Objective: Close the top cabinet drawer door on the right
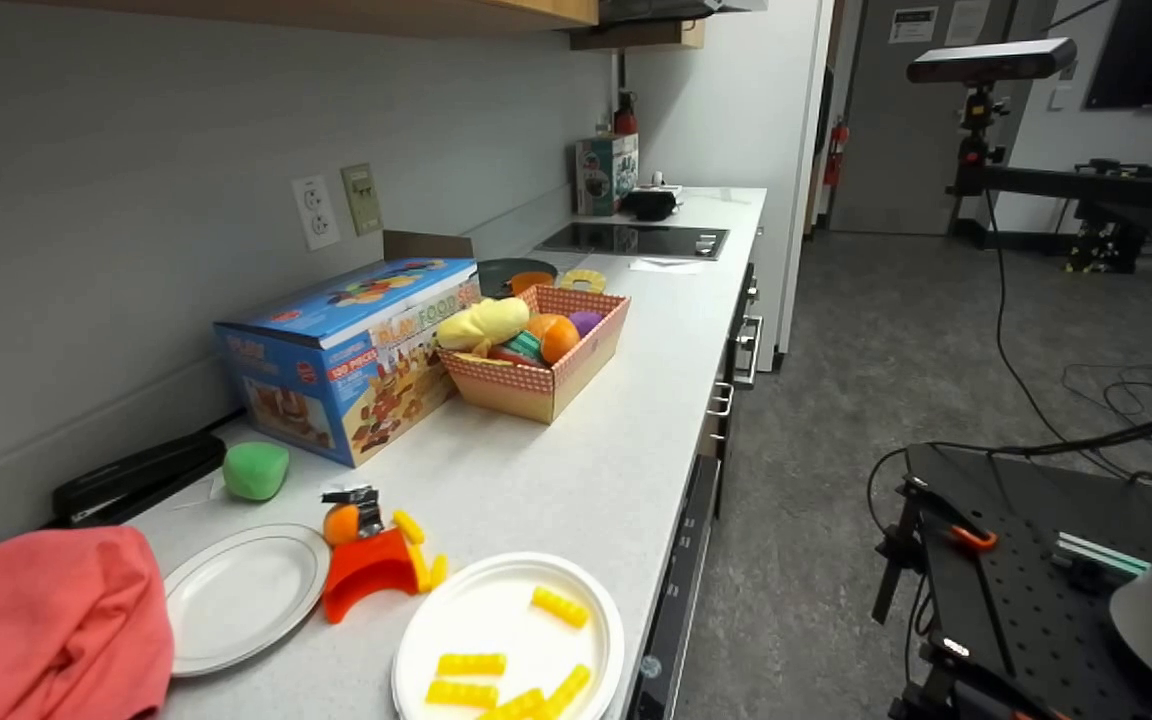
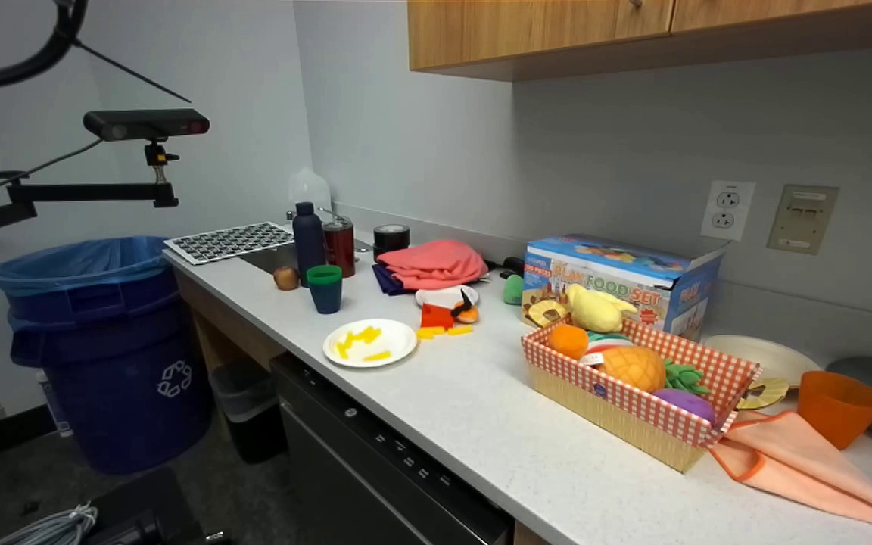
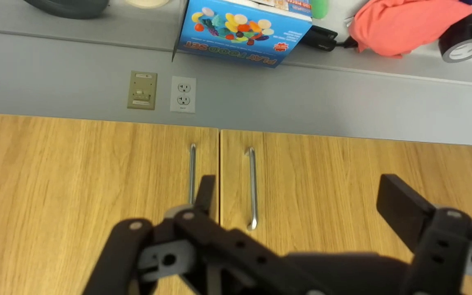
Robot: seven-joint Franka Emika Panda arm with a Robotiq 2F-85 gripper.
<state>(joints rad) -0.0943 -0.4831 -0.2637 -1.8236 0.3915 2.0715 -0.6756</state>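
Nearest the wrist camera sits my gripper (image 3: 297, 186), dark and blurred, its fingers (image 3: 400, 209) spread wide apart. Biggest of what I see in both exterior views is the pale counter (image 1: 556, 490), stretching away lengthwise. Above it hangs the wooden cabinet (image 2: 633, 54), and the task's right-hand door (image 2: 739, 9) shows over to the right at the top of an exterior view. My wrist picture stands upside down, so that same door fills its left part, with the left-hand door (image 3: 342, 176) next to it; the two fronts lie level, a thin dark seam (image 3: 219, 164) between them, and both look shut to me. One finger appears in front of each door, and I cannot tell whether either touches. A blue recycling bin (image 2: 110, 386) stands beside the counter's end. On the counter I have the play food box (image 2: 580, 265), the gingham-trimmed basket (image 2: 595, 412) of soft toy fruit (image 2: 633, 367) just beside it, and a coral cloth (image 2: 436, 263) lying in a heap. A white plate (image 1: 486, 610) lies near the counter's front edge. On the right-hand door I pick out a slim metal handle (image 3: 192, 172) running close to the seam, one end of it hidden behind my gripper. Smallest are the yellow pieces (image 1: 471, 663), some on the plate, others on the counter near it.
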